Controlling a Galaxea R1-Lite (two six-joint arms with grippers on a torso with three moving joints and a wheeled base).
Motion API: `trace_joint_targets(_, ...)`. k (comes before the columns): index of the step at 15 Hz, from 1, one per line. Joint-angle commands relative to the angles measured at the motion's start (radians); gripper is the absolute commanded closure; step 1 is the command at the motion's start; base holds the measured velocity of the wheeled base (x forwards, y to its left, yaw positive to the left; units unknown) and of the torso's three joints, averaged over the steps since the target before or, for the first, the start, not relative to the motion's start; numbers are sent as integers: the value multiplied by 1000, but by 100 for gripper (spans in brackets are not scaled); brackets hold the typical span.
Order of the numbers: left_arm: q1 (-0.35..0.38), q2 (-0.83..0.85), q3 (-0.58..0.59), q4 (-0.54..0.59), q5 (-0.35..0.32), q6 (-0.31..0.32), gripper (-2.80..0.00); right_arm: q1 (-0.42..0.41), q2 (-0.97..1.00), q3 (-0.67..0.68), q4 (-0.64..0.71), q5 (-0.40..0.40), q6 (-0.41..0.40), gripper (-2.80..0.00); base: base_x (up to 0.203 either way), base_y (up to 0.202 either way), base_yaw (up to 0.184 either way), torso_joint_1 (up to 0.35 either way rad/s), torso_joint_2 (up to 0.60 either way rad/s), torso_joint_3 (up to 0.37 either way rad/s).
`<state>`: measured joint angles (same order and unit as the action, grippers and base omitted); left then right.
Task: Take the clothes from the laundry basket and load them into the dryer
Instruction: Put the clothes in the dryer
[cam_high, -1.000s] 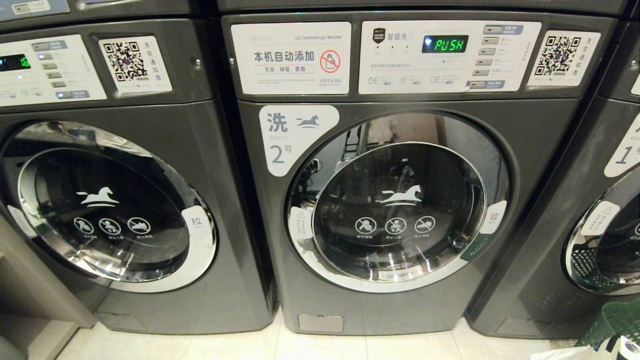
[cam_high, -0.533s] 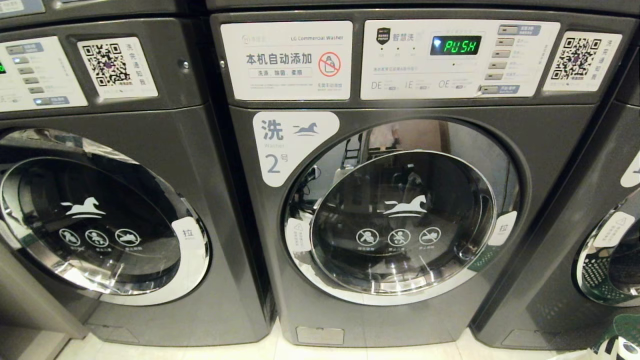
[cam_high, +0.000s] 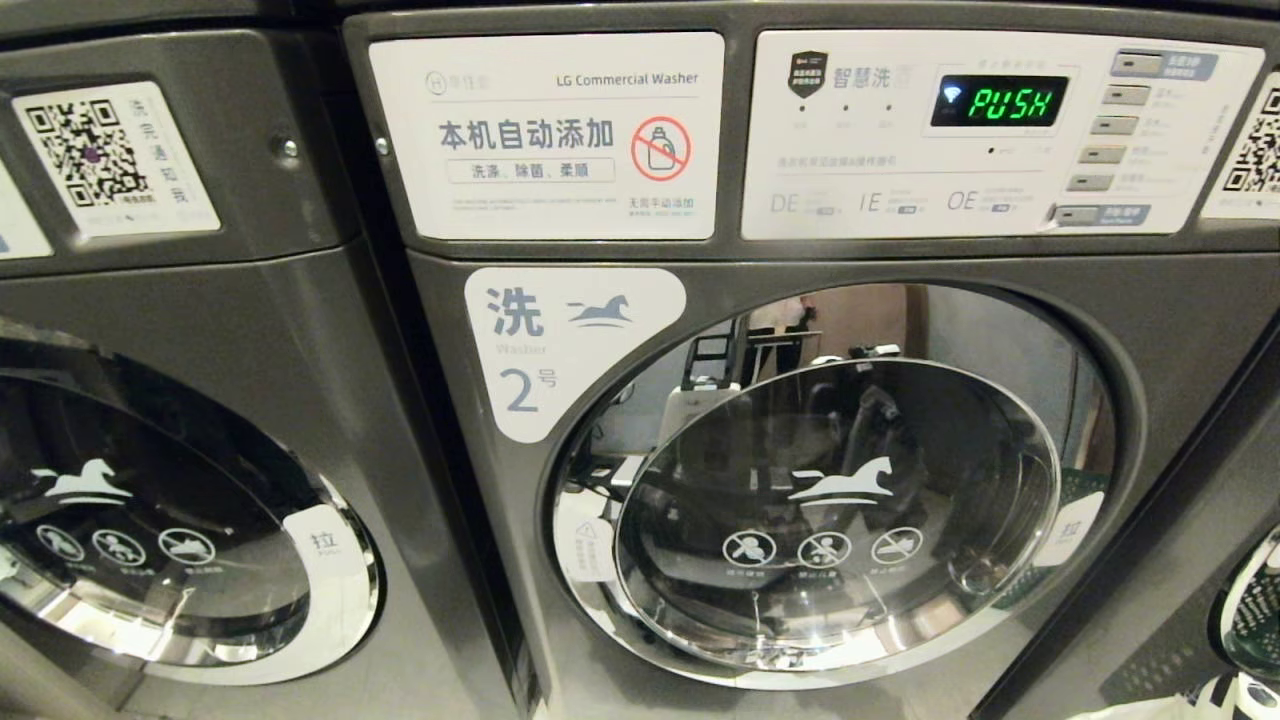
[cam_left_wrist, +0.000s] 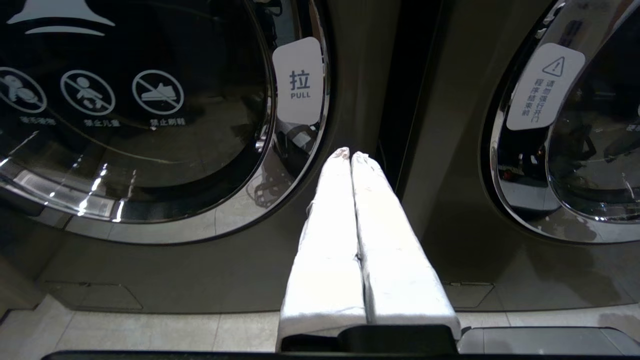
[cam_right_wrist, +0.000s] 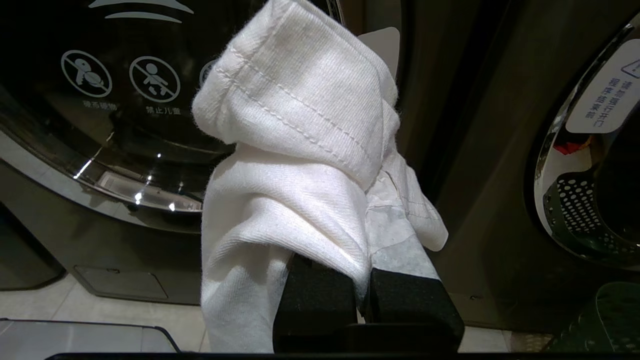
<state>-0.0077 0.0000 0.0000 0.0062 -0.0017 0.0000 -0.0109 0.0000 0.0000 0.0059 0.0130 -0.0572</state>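
The grey front-loading machine marked 2 (cam_high: 700, 290) fills the head view, its round glass door (cam_high: 835, 520) shut. My right gripper (cam_right_wrist: 372, 190) is shut on a white knitted garment (cam_right_wrist: 300, 110), which drapes over its fingers and hangs in front of that door. My left gripper (cam_left_wrist: 350, 155), with white-wrapped fingers pressed together and nothing between them, points at the gap between two machines. A corner of the green laundry basket (cam_right_wrist: 612, 320) sits on the floor at the lower right of the right wrist view. Only a bit of my right arm shows in the head view.
Identical machines stand on the left (cam_high: 180, 540) and right (cam_high: 1250, 610), doors shut. The middle machine's display (cam_high: 1000, 102) reads PUSH. A PULL label (cam_left_wrist: 299, 82) marks the left machine's door edge. Pale floor tiles (cam_left_wrist: 150, 330) run along the machines' feet.
The whole head view has shifted: the camera has come closer to the middle machine, which now looms larger, and the floor has dropped out of view.
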Motion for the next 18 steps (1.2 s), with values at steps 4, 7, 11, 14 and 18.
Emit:
trace_joint_targets(4, 0, 0, 0, 0, 0, -2, 0, 0, 2, 0, 0, 1, -1, 0, 178, 0, 0, 0, -1, 1)
trace_joint_targets(7, 0, 0, 0, 0, 0, 0, 0, 0, 2, 0, 0, 1, -1, 0, 0, 0, 0, 0, 0, 0)
trace_joint_targets(11, 0, 0, 0, 0, 0, 0, 0, 0, 2, 0, 0, 1, -1, 0, 0, 0, 0, 0, 0, 0)
trace_joint_targets(14, 0, 0, 0, 0, 0, 0, 0, 0, 2, 0, 0, 1, 2, 0, 0, 0, 0, 0, 0, 0)
trace_joint_targets(18, 0, 0, 0, 0, 0, 0, 0, 0, 2, 0, 0, -1, 10, 0, 0, 0, 0, 0, 0, 0)
